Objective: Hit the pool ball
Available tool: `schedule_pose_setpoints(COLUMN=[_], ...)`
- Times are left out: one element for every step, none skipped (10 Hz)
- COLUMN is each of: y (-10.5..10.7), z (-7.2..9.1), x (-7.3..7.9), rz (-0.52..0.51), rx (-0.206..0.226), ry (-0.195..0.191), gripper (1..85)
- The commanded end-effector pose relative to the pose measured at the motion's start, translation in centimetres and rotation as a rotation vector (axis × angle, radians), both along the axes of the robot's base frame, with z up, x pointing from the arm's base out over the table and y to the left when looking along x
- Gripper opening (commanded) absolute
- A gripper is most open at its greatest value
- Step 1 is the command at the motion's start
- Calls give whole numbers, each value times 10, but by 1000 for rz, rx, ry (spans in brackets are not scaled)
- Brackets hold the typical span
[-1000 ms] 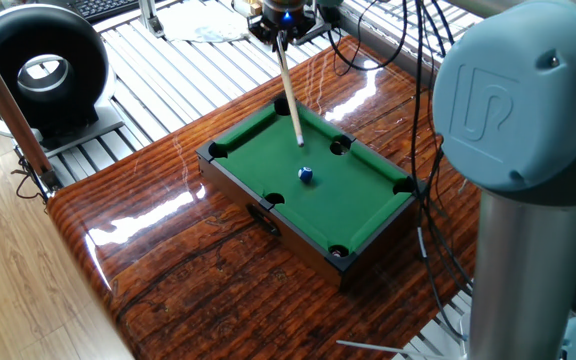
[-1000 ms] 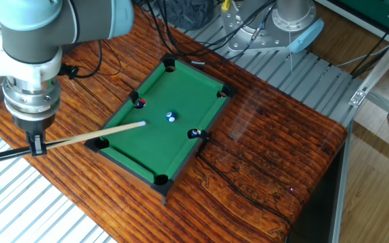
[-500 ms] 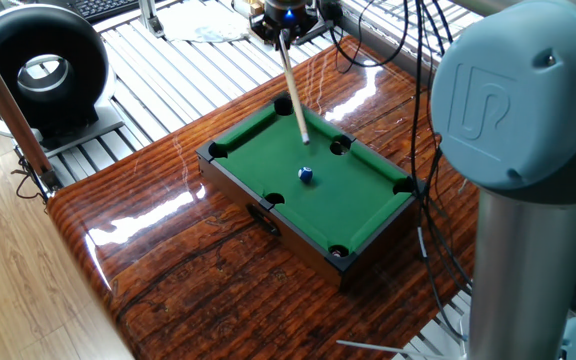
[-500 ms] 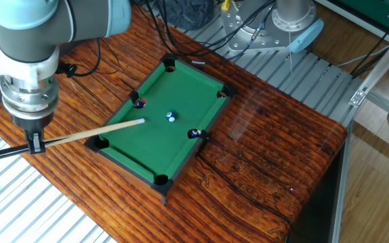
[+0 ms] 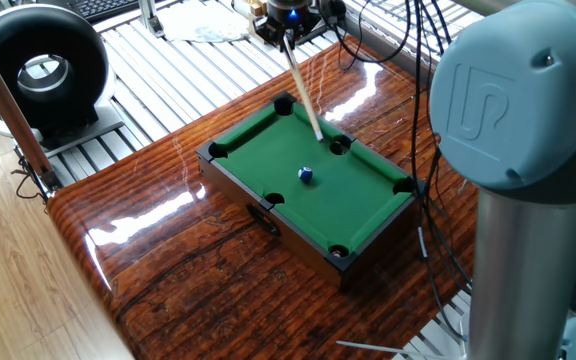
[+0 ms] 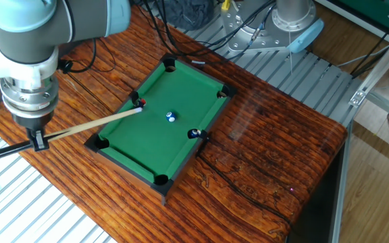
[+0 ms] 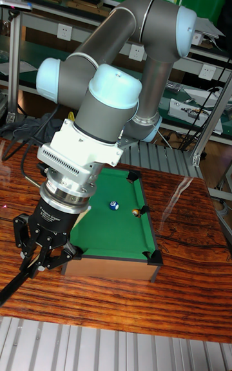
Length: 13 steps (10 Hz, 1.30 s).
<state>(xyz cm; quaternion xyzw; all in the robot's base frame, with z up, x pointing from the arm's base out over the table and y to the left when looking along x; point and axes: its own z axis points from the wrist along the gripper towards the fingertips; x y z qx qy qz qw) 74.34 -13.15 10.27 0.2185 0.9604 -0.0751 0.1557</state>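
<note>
The pool ball (image 5: 306,174) (image 6: 171,116) (image 7: 114,205), tiny and blue with a white spot, rests near the middle of the green felt of the mini pool table (image 5: 298,240) (image 6: 181,165) (image 7: 109,266). My gripper (image 5: 286,18) (image 6: 38,139) (image 7: 37,245) is shut on a thin wooden cue stick (image 5: 303,85) (image 6: 93,125) outside the table's end. The cue slants down over the felt. Its tip sits beside a red ball (image 6: 141,102) at a side pocket, a short way from the pool ball and not touching it.
A dark ball (image 6: 193,133) (image 7: 135,211) sits by the opposite side pocket. A black ring-shaped device (image 5: 38,70) stands off the wooden tabletop's far corner. Cables (image 5: 428,60) trail along one side. My arm's base (image 6: 292,20) stands beyond the table.
The cue has swung sideways: its tip left the line toward the pool ball and moved to the side pocket by the red ball. The balls have not moved.
</note>
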Motion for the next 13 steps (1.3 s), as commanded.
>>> schedule_pose_setpoints(y=[2,2,4,-1,-2,4,8,13,20,25,28,29,25], z=[0,0,0,-2,-3,-3,-2,-1,1,2,3,2,0], x=[-1,0,2,-1,-3,-4,-4,-2,2,5,8,10,14], rz=[17,30,37,41,31,14,4,-9,-25,-35,-44,-45,-42], rx=[9,7,12,15,21,39,43,44,48,51,50,46,39], ry=[7,4,-1,-5,-1,5,11,16,17,15,15,14,13], gripper=[10,10,10,10,10,10,10,10,10,10,10,10,10])
